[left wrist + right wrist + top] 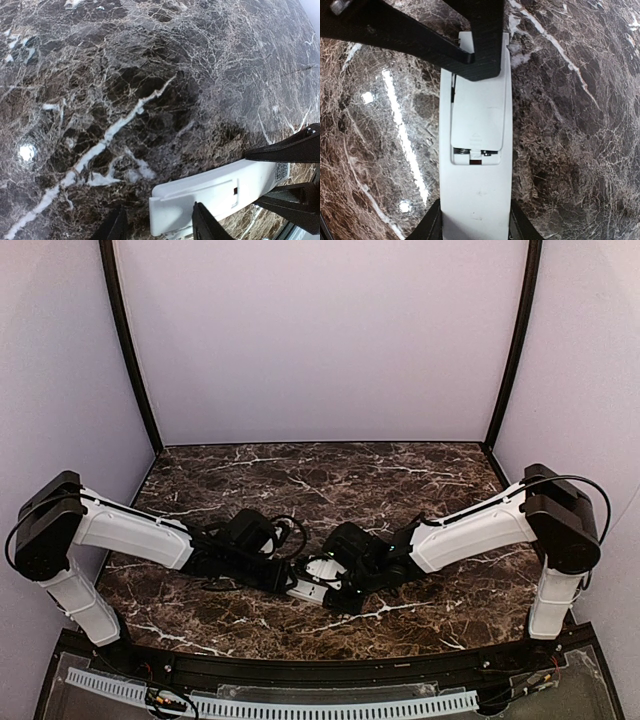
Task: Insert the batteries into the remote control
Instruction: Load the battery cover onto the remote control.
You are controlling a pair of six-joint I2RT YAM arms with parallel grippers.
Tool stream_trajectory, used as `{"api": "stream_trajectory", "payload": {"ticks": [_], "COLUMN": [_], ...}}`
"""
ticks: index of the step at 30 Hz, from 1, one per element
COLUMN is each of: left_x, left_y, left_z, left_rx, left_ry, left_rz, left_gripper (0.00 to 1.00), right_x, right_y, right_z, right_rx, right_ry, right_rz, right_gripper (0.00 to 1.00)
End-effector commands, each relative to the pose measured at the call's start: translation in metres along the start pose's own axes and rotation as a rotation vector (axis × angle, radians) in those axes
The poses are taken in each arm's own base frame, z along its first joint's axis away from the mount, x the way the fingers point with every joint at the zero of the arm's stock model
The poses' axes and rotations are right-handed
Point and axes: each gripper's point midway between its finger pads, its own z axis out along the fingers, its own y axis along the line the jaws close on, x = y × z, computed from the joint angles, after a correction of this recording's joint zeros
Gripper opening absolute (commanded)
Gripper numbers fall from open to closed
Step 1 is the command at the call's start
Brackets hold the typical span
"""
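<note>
The dark marble-patterned table (400,470), veined with white, fills the floor of a plain-walled enclosure. Over its near half the left arm (130,532) and the right arm (480,530) reach inward and meet at the middle, low over the surface.

The right gripper (475,222) is clamped on the remote control (475,195), one finger against each long side near one end. The remote lies between the two grippers at the centre of the near half of the table, back face up. Whether it rests on the marble or hangs just above it cannot be told.

The left gripper (159,215) stands at the remote's other end with its jaws parted and not clasped on the body. The left wrist view shows marble and the remote's corner between them. From the right wrist view, one black finger (485,45) of that gripper lies across the back of the remote at its far end.

The battery cover (476,125) sits in its recess but is slid partway out of place, leaving a narrow gap at its lower edge. In that gap a small coil spring (462,150) shows. A tiny printed label (282,172) sits on the remote's back between the right gripper's fingers.
</note>
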Motion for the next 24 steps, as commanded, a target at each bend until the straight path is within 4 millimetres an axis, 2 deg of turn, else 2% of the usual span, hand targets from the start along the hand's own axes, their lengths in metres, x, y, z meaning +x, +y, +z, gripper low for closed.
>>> {"api": "stream_trajectory", "payload": {"ticks": [1, 12, 24], "left_x": [0.012, 0.017, 0.035], "left_y": [0.014, 0.009, 0.008], "left_z": [0.000, -0.001, 0.010], "left_rx": [-0.059, -0.048, -0.045], "left_ry": [0.055, 0.060, 0.104], "left_rz": [0.018, 0.034, -0.012], "left_gripper": [0.44, 0.30, 0.25], "right_x": [0.005, 0.006, 0.002], "right_y": [-0.009, -0.010, -0.013], "right_z": [0.017, 0.019, 0.022], "right_rx": [0.057, 0.064, 0.074], "right_ry": [-0.008, -0.002, -0.007], "right_rz": [0.000, 0.002, 0.026], "right_gripper": [0.24, 0.23, 0.23]}}
